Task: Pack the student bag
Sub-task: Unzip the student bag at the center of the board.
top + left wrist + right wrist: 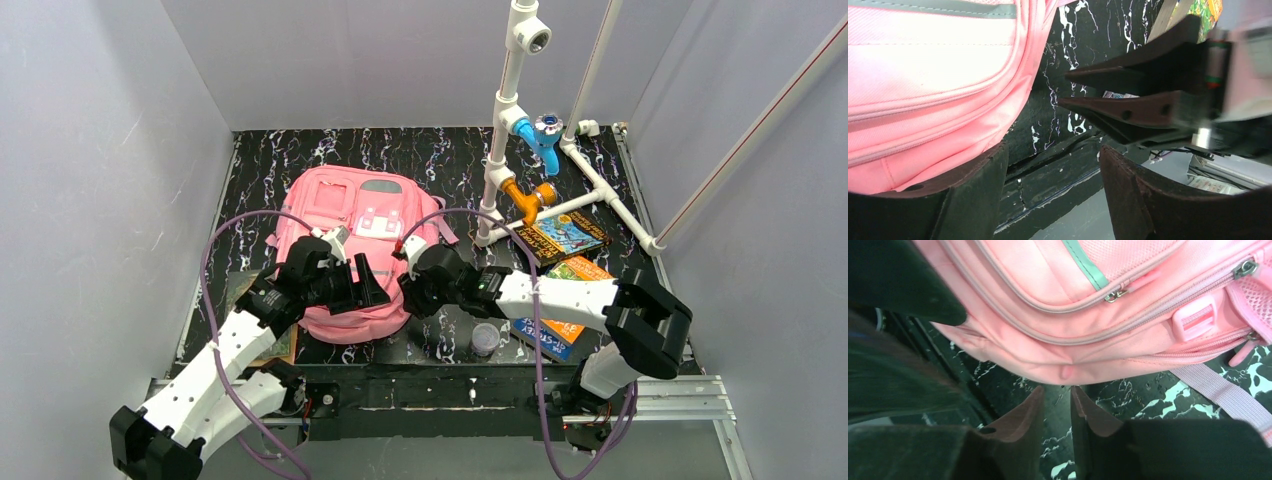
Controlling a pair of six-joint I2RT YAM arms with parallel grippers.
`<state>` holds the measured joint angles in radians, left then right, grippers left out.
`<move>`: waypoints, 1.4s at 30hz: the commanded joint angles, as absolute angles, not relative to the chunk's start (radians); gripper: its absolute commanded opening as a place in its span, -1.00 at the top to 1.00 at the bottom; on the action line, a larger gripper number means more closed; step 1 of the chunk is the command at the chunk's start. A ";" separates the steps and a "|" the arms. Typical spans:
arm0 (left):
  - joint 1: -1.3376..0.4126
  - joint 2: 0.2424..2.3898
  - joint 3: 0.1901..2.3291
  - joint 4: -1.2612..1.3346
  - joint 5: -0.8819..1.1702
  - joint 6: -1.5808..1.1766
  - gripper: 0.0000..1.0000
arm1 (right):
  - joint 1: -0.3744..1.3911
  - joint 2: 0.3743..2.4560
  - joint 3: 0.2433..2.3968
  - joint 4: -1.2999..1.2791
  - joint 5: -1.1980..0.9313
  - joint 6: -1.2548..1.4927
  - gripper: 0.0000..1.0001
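Pink student bag (340, 215) lies flat at left-centre of the black marbled table (450, 160), left gripper (1052, 155) released wide and empty beside its near edge, right gripper (1057, 392) narrowly parted, gripping nothing, just off the same edge

1 backpack (345, 205); 3 books (565, 235) (585, 270); 1 small jar (485, 340); 1 pipe frame (505, 115).

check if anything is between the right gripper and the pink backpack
Nothing visible stands in the way. In the right wrist view, the right gripper has its fingertips slightly parted and pointing at the lower edge of the pink backpack. Only a strip of bare table lies between them.
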<state>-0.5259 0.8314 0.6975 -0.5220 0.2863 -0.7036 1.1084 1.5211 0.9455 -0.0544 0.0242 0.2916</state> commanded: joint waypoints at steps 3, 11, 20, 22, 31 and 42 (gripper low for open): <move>-0.529 0.763 0.687 -0.605 0.221 -0.719 -0.41 | 1.141 1.574 0.846 0.202 0.095 0.200 0.07; -0.529 0.660 0.672 -0.701 0.058 -0.791 -0.60 | 1.160 1.649 0.860 0.264 0.131 0.155 -0.01; -0.529 0.638 0.696 -0.802 -0.149 -0.804 -0.74 | 1.176 1.747 0.891 0.325 0.232 0.171 0.12; -0.529 0.644 0.701 -0.817 -0.220 -0.808 -0.92 | 1.177 1.753 0.871 0.366 0.255 0.177 0.27; -0.495 0.759 0.765 -0.880 -0.485 -0.893 -0.97 | 1.152 1.662 0.836 0.330 0.311 0.101 0.97; -0.371 0.893 0.632 -0.595 -0.171 -0.866 -0.45 | 1.088 1.736 1.172 -0.256 -0.079 -0.012 0.97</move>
<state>-0.3756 0.8963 0.6895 -0.7143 -0.2852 -0.8577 1.0710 1.7428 1.0561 -0.0292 0.0410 0.0353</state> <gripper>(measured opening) 0.863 0.043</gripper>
